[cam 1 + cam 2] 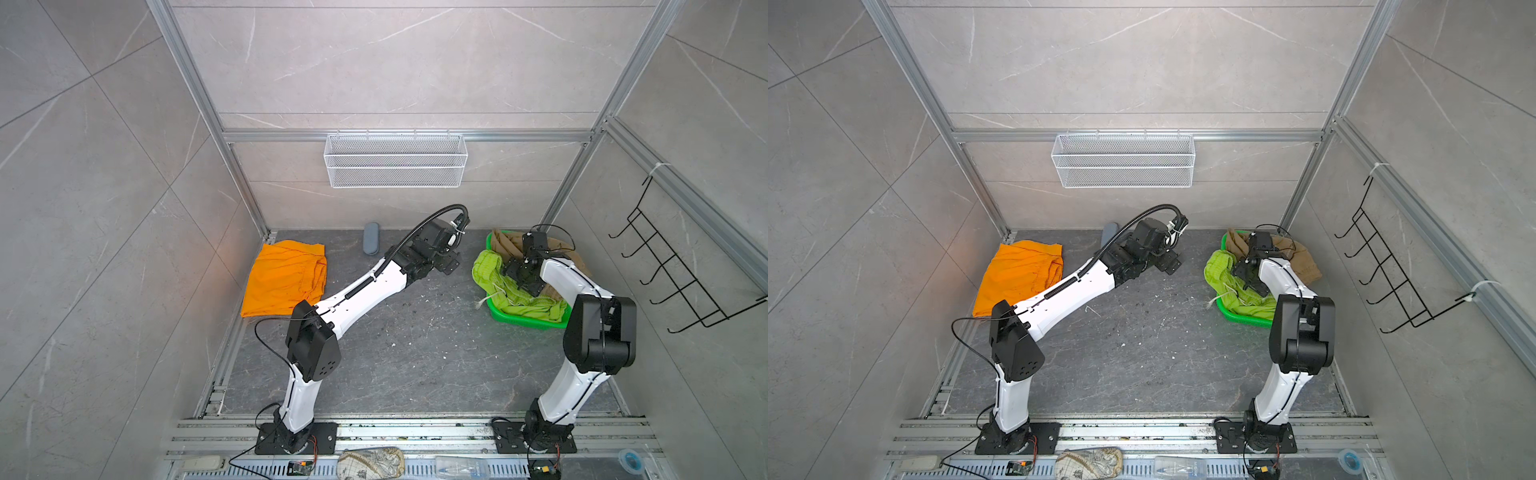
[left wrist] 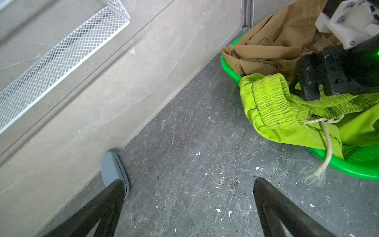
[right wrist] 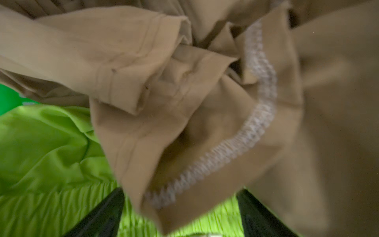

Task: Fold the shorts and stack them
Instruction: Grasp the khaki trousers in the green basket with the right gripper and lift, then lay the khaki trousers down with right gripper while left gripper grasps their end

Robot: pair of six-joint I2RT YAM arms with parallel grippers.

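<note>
— Where do the shorts lie, as you see them from your desk?

— I read the table (image 1: 415,357) as a clock, with twelve at the back wall. The orange shorts (image 1: 286,276) lie flat at ten o'clock, alone. The green basket (image 1: 532,321) stands at two o'clock. Inside it the khaki shorts (image 2: 272,41) fill the twelve o'clock side. The lime shorts (image 2: 272,106) fill the six to nine o'clock side and hang over the rim, with their drawstring (image 2: 328,147) down on the table.

— And the hands?

— My left gripper (image 2: 188,183) hovers over bare table near twelve o'clock, between a grey case (image 2: 111,166) and the basket, with its jaws spread fully and holding nothing. My right gripper (image 3: 181,190) is down in the basket, jaws wide apart, and a khaki fold with a white stitched edge is between them. That view is blurred, so I cannot tell whether the fingers (image 3: 102,215) touch the cloth; nothing looks clamped.
</note>
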